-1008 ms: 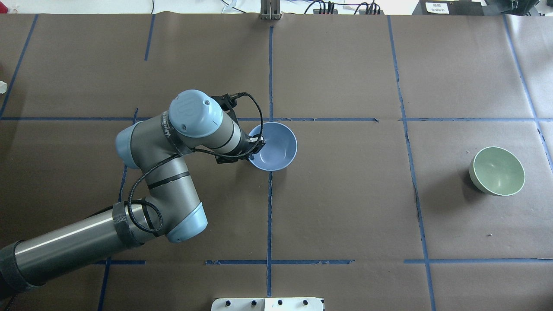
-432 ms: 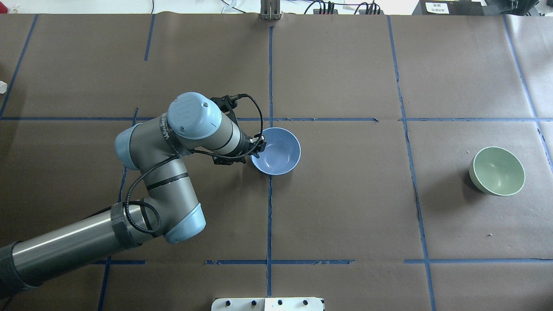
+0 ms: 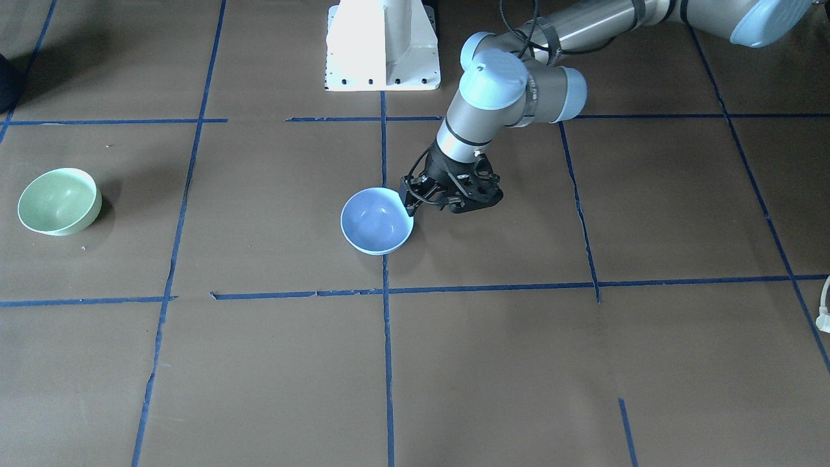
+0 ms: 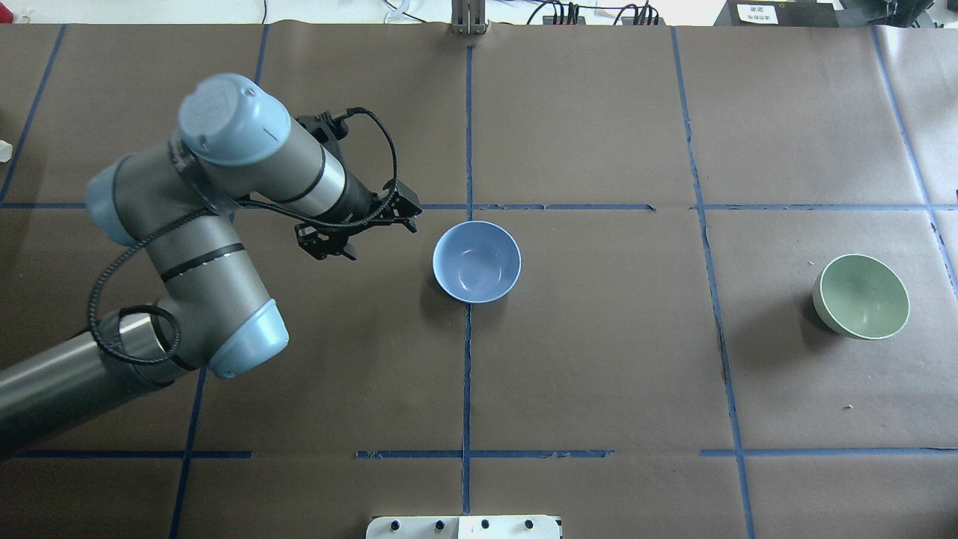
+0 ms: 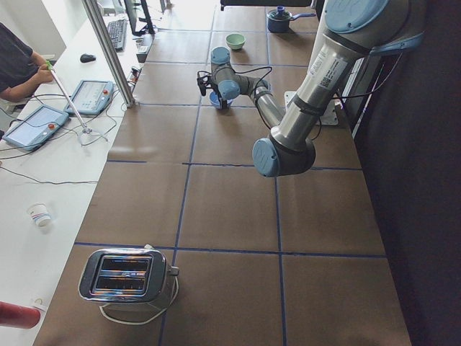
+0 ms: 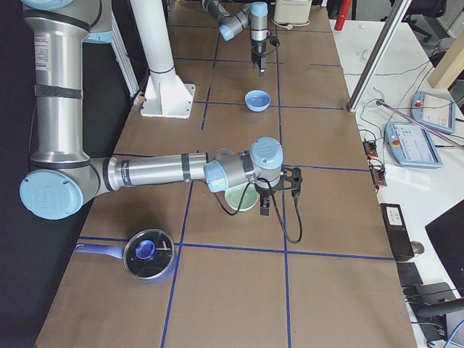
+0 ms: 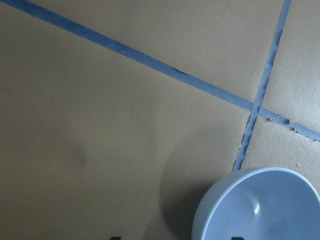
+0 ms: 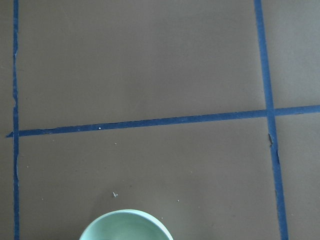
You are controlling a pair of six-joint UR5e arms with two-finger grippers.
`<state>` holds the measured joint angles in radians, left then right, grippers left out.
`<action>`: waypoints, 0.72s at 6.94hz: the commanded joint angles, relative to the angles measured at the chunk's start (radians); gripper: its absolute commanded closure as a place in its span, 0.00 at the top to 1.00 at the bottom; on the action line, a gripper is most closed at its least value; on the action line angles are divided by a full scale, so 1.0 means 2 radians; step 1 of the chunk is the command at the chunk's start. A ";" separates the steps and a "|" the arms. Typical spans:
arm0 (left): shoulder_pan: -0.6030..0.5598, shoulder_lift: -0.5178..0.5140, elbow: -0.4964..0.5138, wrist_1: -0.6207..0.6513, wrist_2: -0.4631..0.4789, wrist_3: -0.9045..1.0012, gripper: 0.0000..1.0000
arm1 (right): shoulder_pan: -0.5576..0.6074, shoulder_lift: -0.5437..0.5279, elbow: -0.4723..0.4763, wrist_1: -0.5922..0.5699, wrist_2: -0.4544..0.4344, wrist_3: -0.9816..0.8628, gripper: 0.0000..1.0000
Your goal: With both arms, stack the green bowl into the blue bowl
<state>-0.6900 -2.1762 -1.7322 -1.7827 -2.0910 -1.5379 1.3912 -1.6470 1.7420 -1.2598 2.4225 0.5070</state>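
Observation:
The blue bowl [image 4: 477, 261] stands upright mid-table on a tape line, also in the front-facing view [image 3: 377, 220] and at the lower right of the left wrist view [image 7: 260, 207]. My left gripper [image 4: 408, 213] is open and empty; overhead it is a short way left of the bowl and apart from it, while in the front-facing view it [image 3: 412, 200] is at the bowl's rim. The green bowl [image 4: 861, 296] stands far right, but far left in the front-facing view. My right gripper [image 6: 264, 210] shows only in the exterior right view, just beside the green bowl [image 6: 239, 197]; it is open.
The white pedestal base [image 3: 382, 45] stands at the robot's edge of the table. A toaster [image 5: 126, 277] sits at the left end, a lidded blue-handled pot [image 6: 148, 254] at the right end. Blue tape lines cross the brown table cover [image 4: 599, 359].
The left gripper held the blue bowl's rim, shifted it slightly right, then let go and drew back to the left and up. The green bowl has not moved.

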 commanded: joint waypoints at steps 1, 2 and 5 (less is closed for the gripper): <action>-0.031 0.014 -0.098 0.150 -0.018 0.103 1.00 | -0.070 -0.039 -0.017 0.144 -0.039 0.107 1.00; -0.045 0.028 -0.146 0.210 -0.018 0.160 1.00 | -0.086 -0.042 -0.036 0.185 -0.043 0.139 1.00; -0.087 0.110 -0.218 0.232 -0.017 0.313 1.00 | -0.136 -0.046 -0.094 0.232 -0.069 0.144 1.00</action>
<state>-0.8298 -2.0234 -2.1181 -1.3284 -2.1245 -1.0327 1.1587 -1.7372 1.5926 -0.8257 2.2972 0.7892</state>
